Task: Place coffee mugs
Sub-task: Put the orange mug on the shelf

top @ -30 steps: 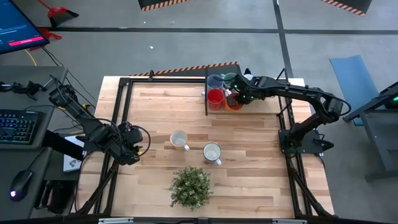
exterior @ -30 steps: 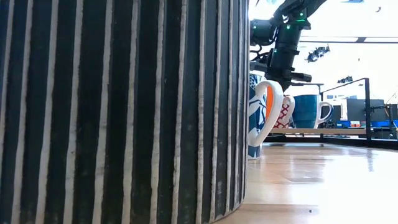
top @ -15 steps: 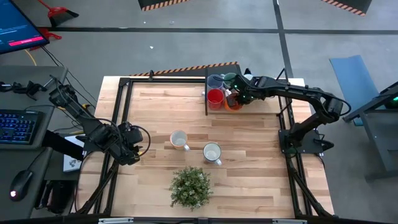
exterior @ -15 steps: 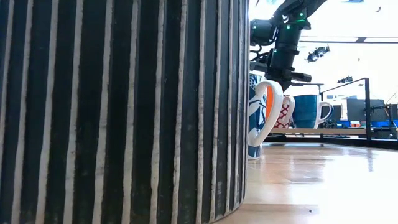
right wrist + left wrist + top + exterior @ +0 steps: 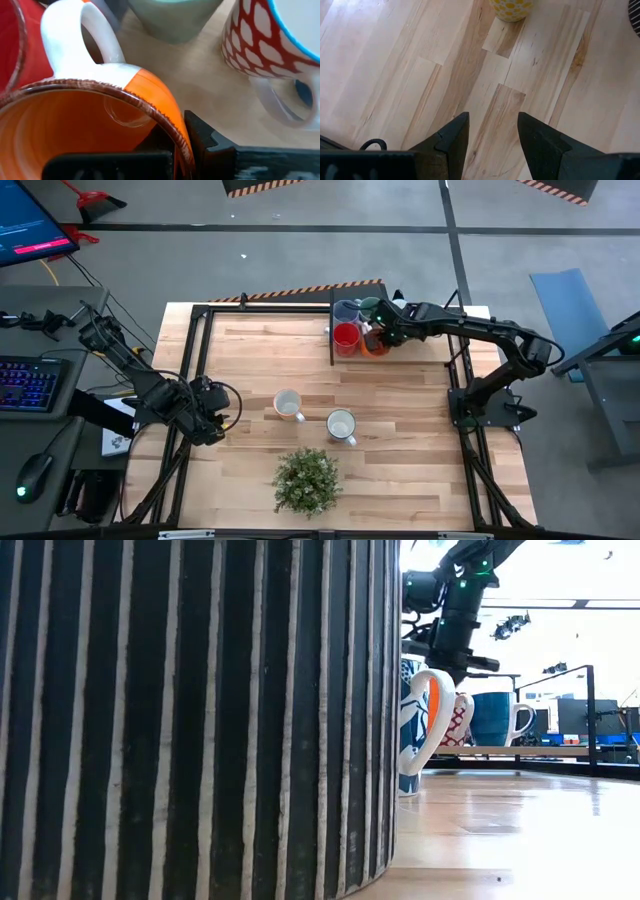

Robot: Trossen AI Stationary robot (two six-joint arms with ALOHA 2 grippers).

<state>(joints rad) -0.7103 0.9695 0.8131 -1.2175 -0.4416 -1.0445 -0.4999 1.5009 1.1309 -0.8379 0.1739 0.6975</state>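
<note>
A dark-rimmed tray (image 5: pixel 332 330) at the table's far right holds the lavender-blue mug (image 5: pixel 346 310), green mug (image 5: pixel 370 306), red mug (image 5: pixel 346 337) and orange mug (image 5: pixel 375 346). My right gripper (image 5: pixel 382 336) is down over the orange mug (image 5: pixel 90 130) and shut on it. The red-patterned white mug (image 5: pixel 250 40) stands just beyond. A cream mug (image 5: pixel 288 404) and a white mug (image 5: pixel 341 425) stand upright mid-table. My left gripper (image 5: pixel 213 416) waits open at the table's left edge, above bare wood (image 5: pixel 492 125). My right gripper holds the orange mug by its rim (image 5: pixel 167 122), on the side away from the white handle (image 5: pixel 100 35). One finger is inside the cup and one finger (image 5: pixel 202 135) outside against the wall. The fingers come from above, slanting from the right. The mug stands upright on the tray.
A leafy potted plant (image 5: pixel 307 480) stands near the table's near edge; its striped pot (image 5: pixel 190 720) fills most of the low view. The red mug (image 5: pixel 10 45) and green mug (image 5: pixel 175 20) crowd the orange one. Bare wood lies left and right of the two loose mugs.
</note>
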